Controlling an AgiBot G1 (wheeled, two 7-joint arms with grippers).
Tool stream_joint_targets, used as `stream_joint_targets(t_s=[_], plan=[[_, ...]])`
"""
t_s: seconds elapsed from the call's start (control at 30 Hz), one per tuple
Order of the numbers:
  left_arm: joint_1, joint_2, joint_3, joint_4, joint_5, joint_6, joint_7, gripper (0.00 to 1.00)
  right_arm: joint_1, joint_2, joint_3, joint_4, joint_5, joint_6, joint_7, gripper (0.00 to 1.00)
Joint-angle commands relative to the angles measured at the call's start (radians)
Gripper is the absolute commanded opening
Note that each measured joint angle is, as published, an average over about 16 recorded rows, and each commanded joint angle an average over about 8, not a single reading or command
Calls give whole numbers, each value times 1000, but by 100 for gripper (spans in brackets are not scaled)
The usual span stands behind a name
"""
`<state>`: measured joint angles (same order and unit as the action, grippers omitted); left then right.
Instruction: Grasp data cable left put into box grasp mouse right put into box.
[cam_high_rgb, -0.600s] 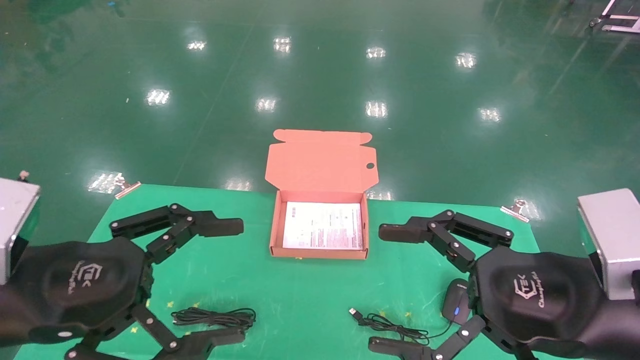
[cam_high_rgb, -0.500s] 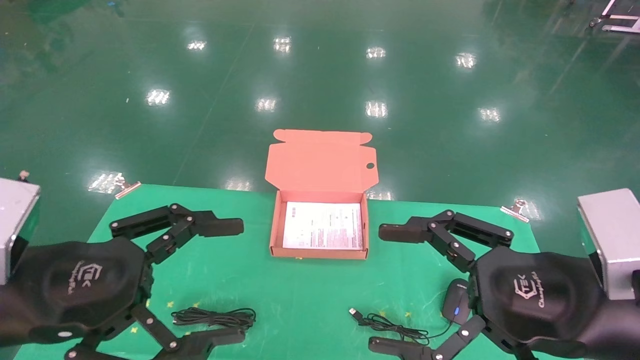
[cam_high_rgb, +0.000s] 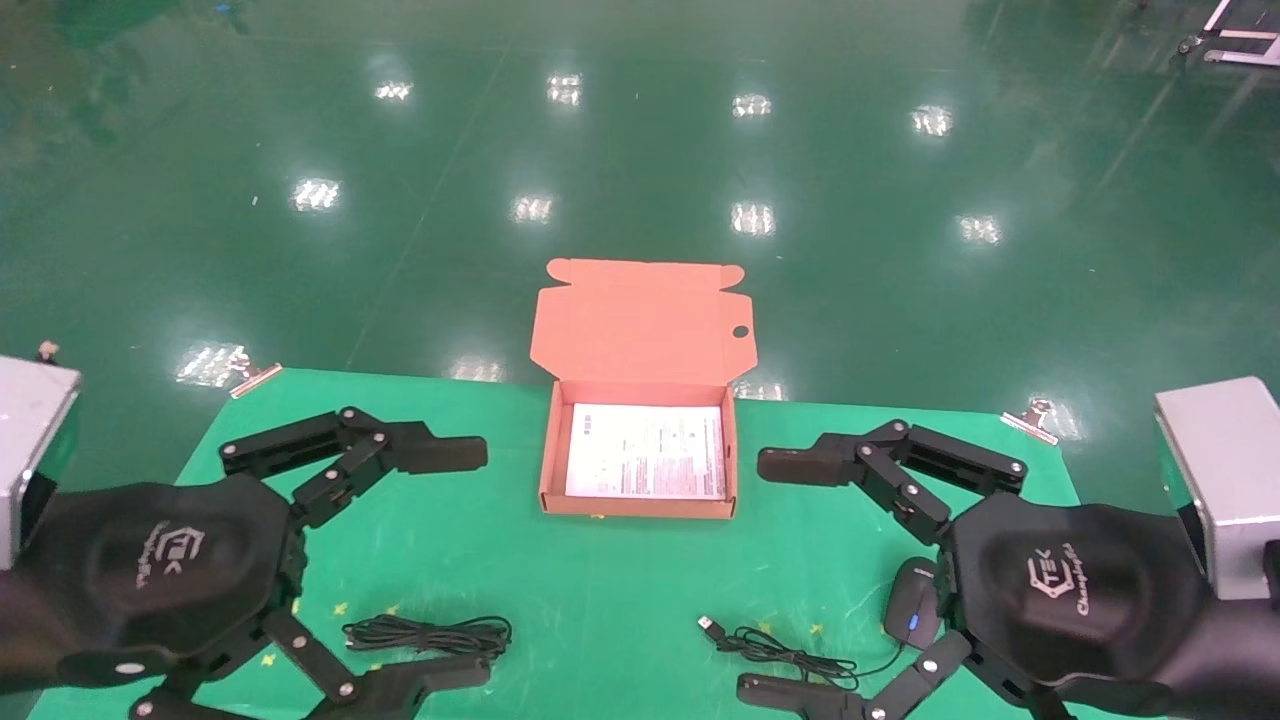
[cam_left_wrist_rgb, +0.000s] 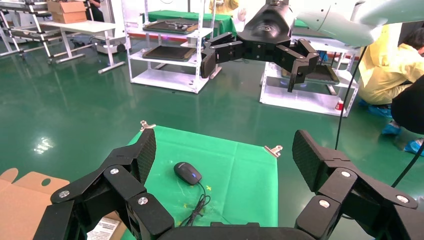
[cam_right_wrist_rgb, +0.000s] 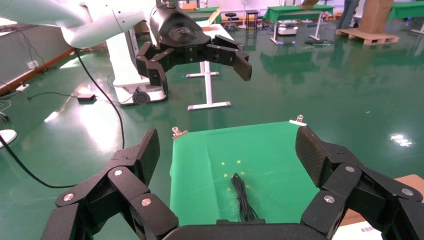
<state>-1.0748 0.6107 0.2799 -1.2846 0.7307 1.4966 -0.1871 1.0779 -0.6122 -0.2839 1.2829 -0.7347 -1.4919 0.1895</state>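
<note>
Both claws hang over the green counter (cam_high_rgb: 620, 580) with their fingers spread wide and nothing held between them. The left claw (cam_high_rgb: 455, 565) sits above the counter's left side, one finger reaching out level toward the box (cam_high_rgb: 640, 505) and the other low at the near edge; the cable (cam_high_rgb: 428, 634), a flat bundle of black loops, lies on the counter in the gap between those two fingers, just beside the nearer one and apart from the farther one. The right claw (cam_high_rgb: 775, 575) mirrors it on the right side, and the mouse (cam_high_rgb: 910, 612) rests on the counter partly under this claw's palm, its small blue light showing, with its thin cord (cam_high_rgb: 790, 650) trailing away toward the middle and ending in a silver plug (cam_high_rgb: 711, 627) that lies between the two claws. The box stands open on the far middle of the counter, between the two claws' farther fingertips and apart from both, its lid (cam_high_rgb: 640, 320) tilted up and back with a round hole near one corner, and a white leaflet (cam_high_rgb: 646, 452) lying flat on its floor. From the left wrist, the mouse (cam_left_wrist_rgb: 187, 173) shows on the counter across from that claw (cam_left_wrist_rgb: 225, 160), and the right claw (cam_left_wrist_rgb: 255, 50) hangs open farther off. From the right wrist, the cable (cam_right_wrist_rgb: 241, 197) lies straight ahead between its claw's (cam_right_wrist_rgb: 227, 160) spread fingers, with the left claw (cam_right_wrist_rgb: 200, 62) open beyond it.
</note>
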Motion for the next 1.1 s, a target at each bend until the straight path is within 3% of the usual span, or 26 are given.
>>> stream_joint_targets(t_s=[0.03,0.27,0.5,0.7,1.1], plan=[[1,0,-1,1,-2,0,0,100,0,0,0,0,0,0,0,100],[-40,1,34,-18,71,18,-10,100,29,6,-13,14,-50,-5,-10,100],[-144,15,119,-18,234,42,-67,100,181,1,-104,53,-285,-48,-42,100],[-228,38,193,-21,366,59,-100,100,347,-35,-268,63,-469,-90,-106,100],[-371,106,388,-41,639,67,-86,100,623,-124,-648,70,-700,-84,-206,100]])
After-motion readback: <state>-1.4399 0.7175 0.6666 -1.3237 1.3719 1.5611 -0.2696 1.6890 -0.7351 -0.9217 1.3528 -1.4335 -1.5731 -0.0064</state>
